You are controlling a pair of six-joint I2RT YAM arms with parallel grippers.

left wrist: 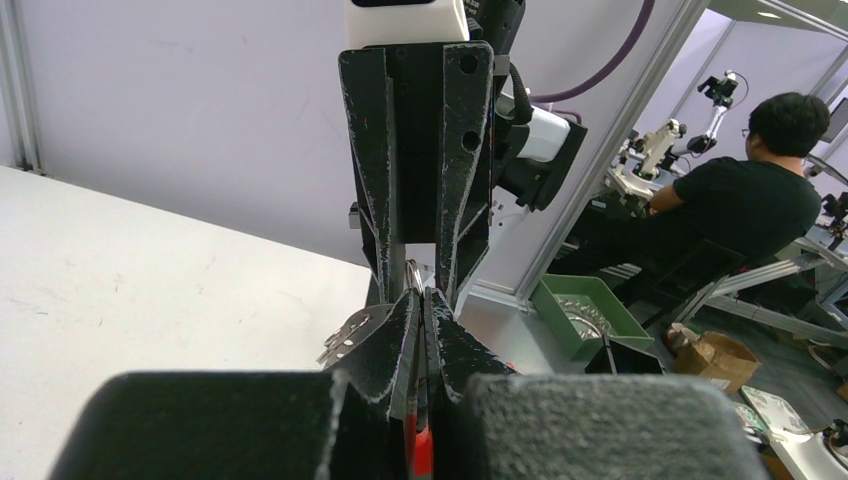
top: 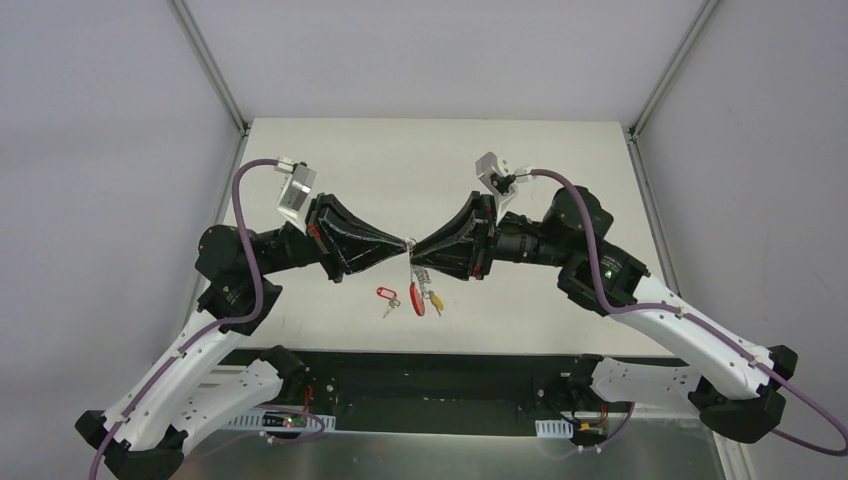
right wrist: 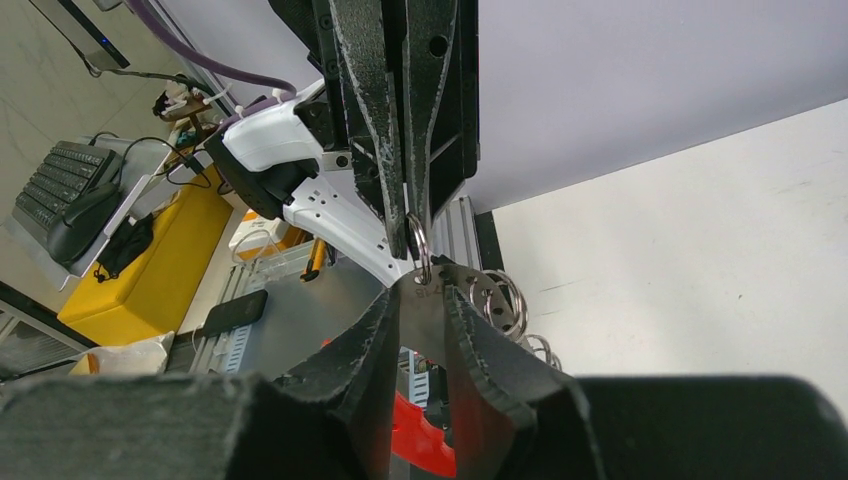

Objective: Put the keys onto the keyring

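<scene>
Left gripper (top: pixel 402 242) clenched on keyring (right wrist: pixel 424 250). Right gripper (top: pixel 417 247) closing on a key (right wrist: pixel 428 305) against it. Loose key (top: pixel 388 300) lies at 7 o'clock. Slight misalignment could make the key slip and drop.

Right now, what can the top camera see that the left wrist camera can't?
Only the top camera shows both whole arms and a loose red-tagged key lying on the table. Only the left wrist camera shows a person in black sitting beyond the table, and a green tray near them. Both show the left tool and right tool meeting tip to tip above the table, the left pinching the keyring, the right closing on a key.
</scene>
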